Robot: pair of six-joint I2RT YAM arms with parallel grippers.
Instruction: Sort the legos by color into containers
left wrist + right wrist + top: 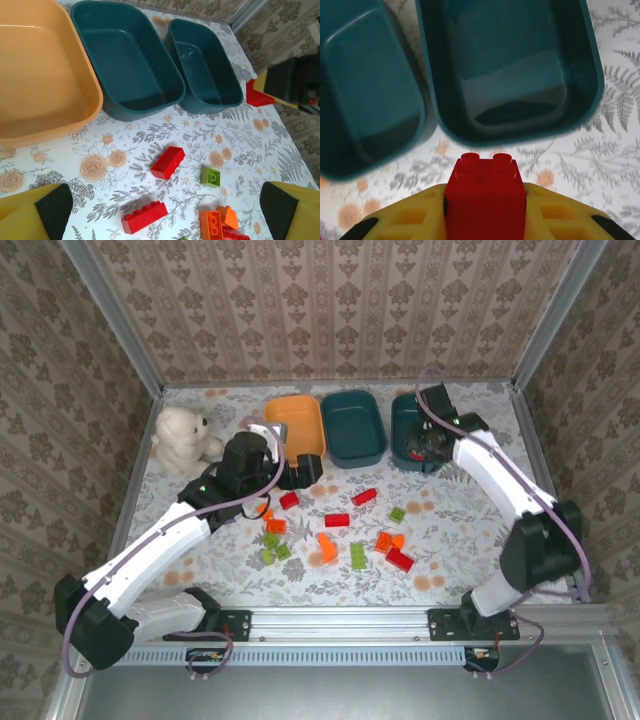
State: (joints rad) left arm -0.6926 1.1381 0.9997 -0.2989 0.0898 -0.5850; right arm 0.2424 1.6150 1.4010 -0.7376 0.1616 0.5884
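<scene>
At the table's (pixel 450 540) far right corner, right claw (pixel 485 215) is gripping a red lego (pixel 485 192) by its flat sides, likely light, stiff, slick; left claw (pixel 165 212) is hanging open.

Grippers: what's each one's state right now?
Left gripper: open, holding nothing.
Right gripper: closed on a red lego.

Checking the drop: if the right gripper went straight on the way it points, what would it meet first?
Probably the near rim of the rightmost teal tray, just ahead of the red brick in its fingers; depth is unclear.
</scene>
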